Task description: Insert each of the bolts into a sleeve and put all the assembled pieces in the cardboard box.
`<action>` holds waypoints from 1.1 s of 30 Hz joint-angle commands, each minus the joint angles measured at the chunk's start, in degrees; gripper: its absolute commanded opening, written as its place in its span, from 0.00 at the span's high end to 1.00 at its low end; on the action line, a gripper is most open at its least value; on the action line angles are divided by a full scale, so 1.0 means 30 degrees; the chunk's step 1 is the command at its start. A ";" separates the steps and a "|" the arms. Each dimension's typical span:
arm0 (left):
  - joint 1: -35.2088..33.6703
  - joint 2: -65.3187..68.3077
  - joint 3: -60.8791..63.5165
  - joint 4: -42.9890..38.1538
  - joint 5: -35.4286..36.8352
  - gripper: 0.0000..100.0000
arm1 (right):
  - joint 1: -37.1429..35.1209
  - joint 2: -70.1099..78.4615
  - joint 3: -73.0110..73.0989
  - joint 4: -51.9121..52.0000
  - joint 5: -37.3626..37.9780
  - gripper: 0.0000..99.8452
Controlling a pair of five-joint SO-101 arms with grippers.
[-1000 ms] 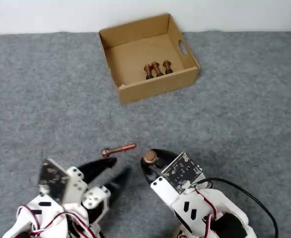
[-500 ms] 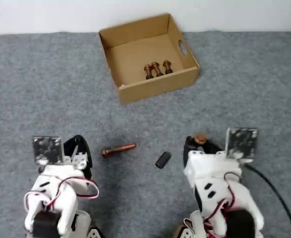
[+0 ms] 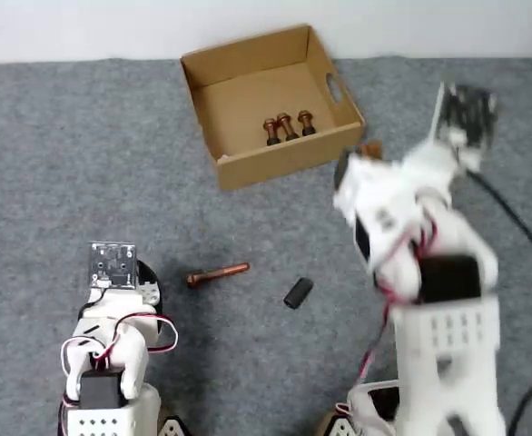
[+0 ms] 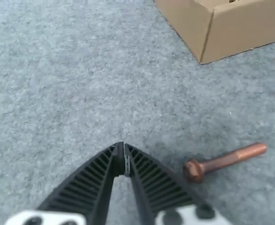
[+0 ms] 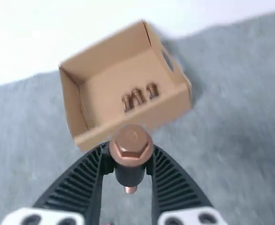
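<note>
My right gripper is shut on an assembled bolt in a black sleeve, held in the air just in front of the cardboard box; the bolt head shows by the box's near right corner. Three assembled pieces lie inside the box. A loose copper bolt and a black sleeve lie on the grey carpet. My left gripper is shut and empty, low over the carpet beside the loose bolt, on its head side.
Grey carpet covers the table, with a white wall behind the box. The right arm's body stands tall over the right side. A black cable trails at the right.
The right arm has lifted and carried its assembled piece from near the loose sleeve up toward the box. The left arm pulled back and shut its gripper beside the loose bolt.
</note>
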 commanded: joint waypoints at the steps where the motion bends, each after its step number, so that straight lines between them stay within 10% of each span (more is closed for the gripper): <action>1: -0.0117 -0.0088 -0.0103 0.0029 -0.0205 1.00 | 0.0190 0.4381 -0.4747 -0.1656 -0.0205 0.99; 28: -0.0147 -0.0088 -0.0103 0.1289 -0.0205 1.00 | -0.2330 2.6271 -1.7993 -0.3590 0.3516 0.99; 33: -0.0147 -0.0088 -0.0103 0.1289 -0.0205 1.00 | -0.2388 2.7121 -1.7993 -0.2418 0.4161 0.83</action>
